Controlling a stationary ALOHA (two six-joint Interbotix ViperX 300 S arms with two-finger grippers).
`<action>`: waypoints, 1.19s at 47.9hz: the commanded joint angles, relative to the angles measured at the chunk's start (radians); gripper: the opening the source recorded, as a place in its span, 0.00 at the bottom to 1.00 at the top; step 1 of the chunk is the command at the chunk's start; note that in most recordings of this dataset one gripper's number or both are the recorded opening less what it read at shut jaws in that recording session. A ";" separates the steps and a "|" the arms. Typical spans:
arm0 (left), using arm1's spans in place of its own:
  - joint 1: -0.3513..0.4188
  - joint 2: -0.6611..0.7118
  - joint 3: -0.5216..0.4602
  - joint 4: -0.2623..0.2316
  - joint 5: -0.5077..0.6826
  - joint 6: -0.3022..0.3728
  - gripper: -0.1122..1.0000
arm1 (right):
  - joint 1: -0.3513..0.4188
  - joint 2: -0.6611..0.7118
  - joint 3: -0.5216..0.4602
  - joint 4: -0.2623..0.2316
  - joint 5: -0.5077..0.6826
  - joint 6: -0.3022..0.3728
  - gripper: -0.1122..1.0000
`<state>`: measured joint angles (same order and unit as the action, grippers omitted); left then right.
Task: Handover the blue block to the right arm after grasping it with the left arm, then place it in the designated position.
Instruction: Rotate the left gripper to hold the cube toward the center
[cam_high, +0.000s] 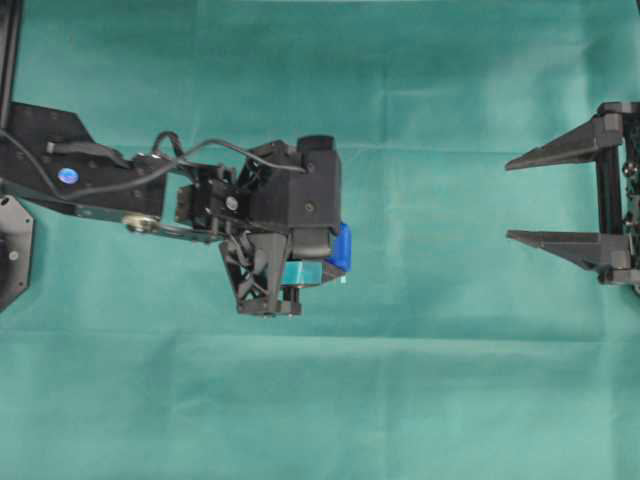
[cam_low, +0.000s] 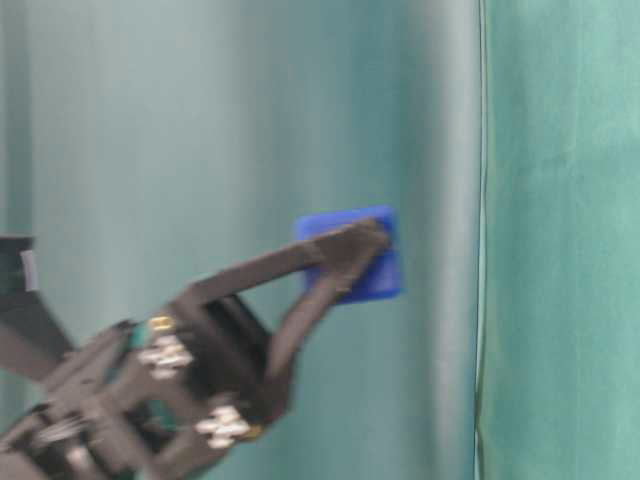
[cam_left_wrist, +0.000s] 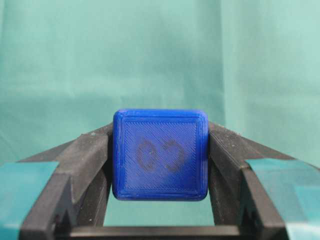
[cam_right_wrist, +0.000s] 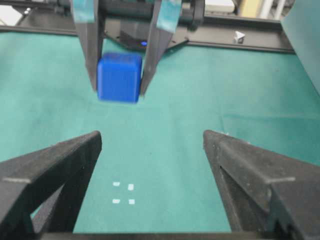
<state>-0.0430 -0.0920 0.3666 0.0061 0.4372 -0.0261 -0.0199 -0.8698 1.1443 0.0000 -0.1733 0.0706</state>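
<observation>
The blue block (cam_left_wrist: 160, 155) is a small cube with a faint dark mark on the face toward the left wrist camera. My left gripper (cam_left_wrist: 160, 126), with teal tape on its fingers (cam_left_wrist: 280, 185), is shut on the block's two sides. The block (cam_high: 343, 248) hangs above the green cloth, near the middle in the overhead view. My right gripper (cam_high: 508, 200) stands open at the right edge, well apart from the block, its points turned toward it. In the right wrist view the block (cam_right_wrist: 119, 77) sits ahead and left of the right gripper (cam_right_wrist: 151, 133), which holds nothing.
Green cloth (cam_high: 420, 400) covers the whole table. Several small white marks (cam_right_wrist: 123, 194) form a little square on the cloth below the block. A black frame (cam_right_wrist: 240, 42) runs along the far edge behind the left arm (cam_high: 90, 180).
</observation>
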 joint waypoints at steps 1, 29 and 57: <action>-0.003 -0.057 -0.035 0.005 0.014 0.000 0.52 | -0.002 0.003 -0.028 -0.002 -0.005 -0.003 0.94; -0.003 -0.112 -0.077 0.005 0.080 -0.002 0.52 | -0.002 0.003 -0.029 -0.005 0.002 -0.005 0.94; -0.003 -0.112 -0.077 0.005 0.078 -0.002 0.52 | -0.002 0.003 -0.029 -0.006 0.002 -0.003 0.94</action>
<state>-0.0430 -0.1810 0.3175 0.0077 0.5216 -0.0276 -0.0199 -0.8713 1.1428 -0.0031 -0.1672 0.0660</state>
